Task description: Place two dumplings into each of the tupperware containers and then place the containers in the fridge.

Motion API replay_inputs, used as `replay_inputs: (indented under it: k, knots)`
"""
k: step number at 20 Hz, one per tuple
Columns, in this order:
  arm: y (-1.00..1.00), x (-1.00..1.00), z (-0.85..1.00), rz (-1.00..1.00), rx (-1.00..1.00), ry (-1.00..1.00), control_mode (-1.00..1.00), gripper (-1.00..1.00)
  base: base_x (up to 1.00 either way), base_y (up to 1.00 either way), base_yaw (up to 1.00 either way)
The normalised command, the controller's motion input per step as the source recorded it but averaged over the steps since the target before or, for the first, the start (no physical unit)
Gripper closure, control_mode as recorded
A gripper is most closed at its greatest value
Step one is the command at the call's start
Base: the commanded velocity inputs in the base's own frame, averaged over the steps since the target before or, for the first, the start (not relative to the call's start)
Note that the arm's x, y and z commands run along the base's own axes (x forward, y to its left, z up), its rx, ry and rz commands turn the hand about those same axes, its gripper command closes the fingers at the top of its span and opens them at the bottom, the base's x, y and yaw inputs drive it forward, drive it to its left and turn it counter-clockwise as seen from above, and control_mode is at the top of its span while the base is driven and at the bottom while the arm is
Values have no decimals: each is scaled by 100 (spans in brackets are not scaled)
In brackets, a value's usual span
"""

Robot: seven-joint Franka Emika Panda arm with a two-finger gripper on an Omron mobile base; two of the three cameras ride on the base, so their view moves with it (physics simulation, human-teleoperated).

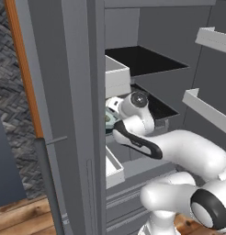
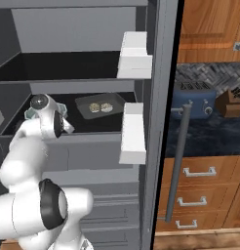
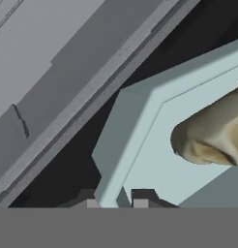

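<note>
- fridge [image 2: 83, 44] standing open, dark shelves and white door bins [image 2: 133, 132] showing; arm reaching into the middle level.
- one tupperware container [image 2: 100, 106] sitting flat on the dark middle shelf [image 2: 97, 124], toward the back, two dumplings [image 2: 101, 107] lying side by side in it.
- second tupperware container [image 3: 140, 145] hanging at the shelf's front edge, left of the first and well apart from it, one dumpling [image 3: 213, 133] showing inside.
- gripper [image 3: 115, 199] pinching that second container's flared rim, jaws nearly closed on it.
- toaster [image 2: 194, 103] sitting on the worktop [image 2: 210, 134] right of the fridge.
</note>
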Motion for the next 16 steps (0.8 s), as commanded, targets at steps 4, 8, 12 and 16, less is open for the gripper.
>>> replay_inputs:
  k: [4, 8, 12, 16]
  knots:
    - [44, 55, -47, 0, 0, 6, -100, 100, 0, 0, 0]
    - [46, 54, -29, 0, 0, 1, -100, 100, 0, 0, 0]
    - [43, 52, -24, 0, 1, 0, -100, 100, 0, 0, 0]
    - [41, 35, -11, -1, 3, 0, -100, -100, 0, 0, 0]
